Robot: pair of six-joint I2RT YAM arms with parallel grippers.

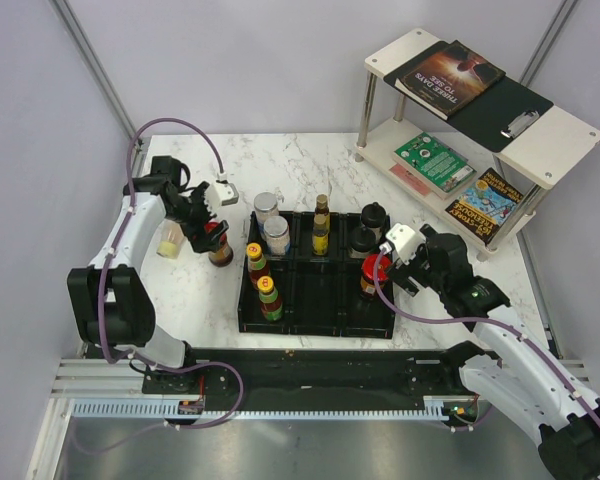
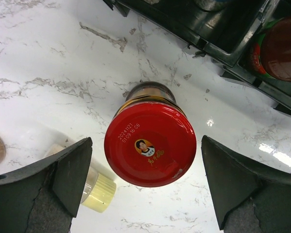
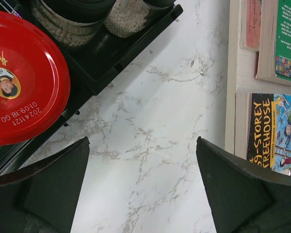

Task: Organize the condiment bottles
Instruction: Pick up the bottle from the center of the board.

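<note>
A red-capped jar (image 1: 220, 246) stands on the marble just left of the black tray (image 1: 315, 325). My left gripper (image 1: 206, 226) hovers over it, open; in the left wrist view the fingers (image 2: 72, 170) flank the red lid (image 2: 150, 143) without touching it. My right gripper (image 1: 398, 264) is open and empty over bare table (image 3: 143, 141), just right of a second red-capped jar (image 1: 373, 272) in the tray, also in the right wrist view (image 3: 19, 77). The tray also holds two yellow-capped sauce bottles (image 1: 263, 280), silver-lidded jars (image 1: 272, 222), a slim dark bottle (image 1: 321, 225) and black-lidded jars (image 1: 368, 228).
A pale yellow-capped bottle (image 1: 169, 241) lies on its side left of the red jar, by my left finger (image 2: 99, 190). A white two-level shelf (image 1: 480, 110) with books stands at the back right; its edge and books show in the right wrist view (image 3: 274, 131).
</note>
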